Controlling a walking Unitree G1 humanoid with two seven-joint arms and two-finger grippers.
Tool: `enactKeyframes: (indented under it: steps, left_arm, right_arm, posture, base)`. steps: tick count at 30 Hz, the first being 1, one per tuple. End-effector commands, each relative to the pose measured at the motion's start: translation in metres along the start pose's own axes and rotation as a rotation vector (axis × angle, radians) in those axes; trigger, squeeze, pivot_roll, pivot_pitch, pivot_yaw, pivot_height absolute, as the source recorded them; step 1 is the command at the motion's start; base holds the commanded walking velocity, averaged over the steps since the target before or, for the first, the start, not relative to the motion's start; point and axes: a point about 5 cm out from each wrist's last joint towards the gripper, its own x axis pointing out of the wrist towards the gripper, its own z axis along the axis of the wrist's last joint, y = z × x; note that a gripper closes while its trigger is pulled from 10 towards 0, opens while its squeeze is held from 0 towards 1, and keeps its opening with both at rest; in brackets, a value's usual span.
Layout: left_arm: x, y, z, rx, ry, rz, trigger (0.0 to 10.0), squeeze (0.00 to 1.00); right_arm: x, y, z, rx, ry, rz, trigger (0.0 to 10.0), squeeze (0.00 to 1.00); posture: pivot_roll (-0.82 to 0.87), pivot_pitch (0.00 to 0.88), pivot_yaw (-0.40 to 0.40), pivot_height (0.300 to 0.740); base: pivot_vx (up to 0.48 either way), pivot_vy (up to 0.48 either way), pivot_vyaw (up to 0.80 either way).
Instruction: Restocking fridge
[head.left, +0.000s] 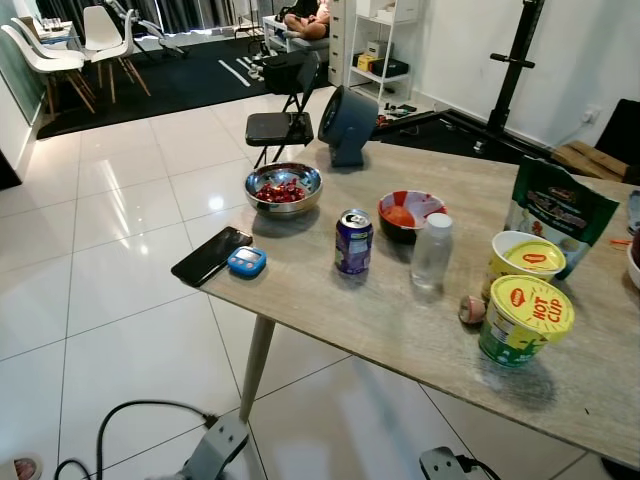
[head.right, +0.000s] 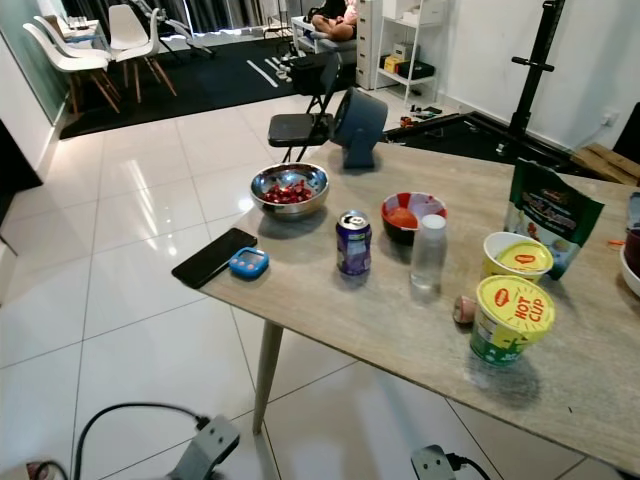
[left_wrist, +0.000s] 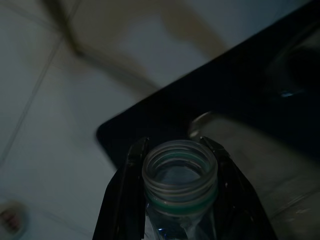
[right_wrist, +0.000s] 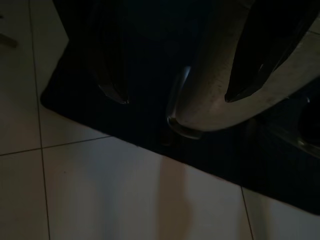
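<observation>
Two silver-grey arms, black cable looping off the left one; long, glossy black gripper fingers, tapering to rounded tips.

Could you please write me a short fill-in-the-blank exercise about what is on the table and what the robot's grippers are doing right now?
1. The left gripper is shut on an uncapped plastic ____.
2. On the table, the purple can stands between the clear bottle and the black ____.
3. The steel bowl holds food of a ____ colour.
4. The right gripper hangs with its fingers ____.

Missing words: bottle; phone; red; open
</observation>
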Motion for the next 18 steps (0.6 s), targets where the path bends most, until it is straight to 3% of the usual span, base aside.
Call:
enactKeyframes:
  steps: [1, 3, 12, 14, 16, 18]
  left_arm:
    - [-0.004, 0.005, -0.009, 0.044, 0.029, 0.044, 10.0, 0.00]
    - [-0.007, 0.006, -0.027, 0.032, 0.085, 0.106, 10.0, 0.00]
    - [-0.011, -0.006, -0.062, -0.065, 0.189, 0.167, 10.0, 0.00]
    - [-0.015, -0.007, -0.073, -0.098, 0.233, 0.195, 10.0, 0.00]
    - [-0.023, -0.010, -0.095, -0.209, 0.309, 0.262, 10.0, 0.00]
    - [-0.027, -0.012, -0.103, -0.234, 0.338, 0.279, 10.0, 0.00]
  right_arm:
    - [-0.002, 0.000, -0.017, 0.011, 0.064, -0.004, 10.0, 0.00]
    - [-0.003, -0.004, -0.017, 0.016, 0.064, -0.014, 10.0, 0.00]
    - [-0.005, -0.013, -0.019, 0.050, 0.065, -0.041, 10.0, 0.00]
    - [-0.005, -0.016, -0.018, 0.064, 0.060, -0.050, 10.0, 0.00]
    - [-0.006, -0.021, -0.015, 0.107, 0.049, -0.075, 10.0, 0.00]
    - [-0.006, -0.021, -0.015, 0.126, 0.045, -0.083, 10.0, 0.00]
  posture:
    - [-0.06, 0.042, 0.036, 0.740]
    - [-0.05, 0.045, 0.025, 0.740]
    - [-0.04, 0.048, 0.007, 0.740]
    - [-0.04, 0.051, 0.007, 0.740]
    - [-0.04, 0.054, 0.012, 0.740]
    - [-0.05, 0.055, 0.013, 0.740]
  base:
    - [0.000, 0.000, 0.00]
    - [0.000, 0.000, 0.00]
    - [0.000, 0.000, 0.00]
    - [0.000, 0.000, 0.00]
    - [0.000, 0.000, 0.00]
    - [0.000, 0.000, 0.00]
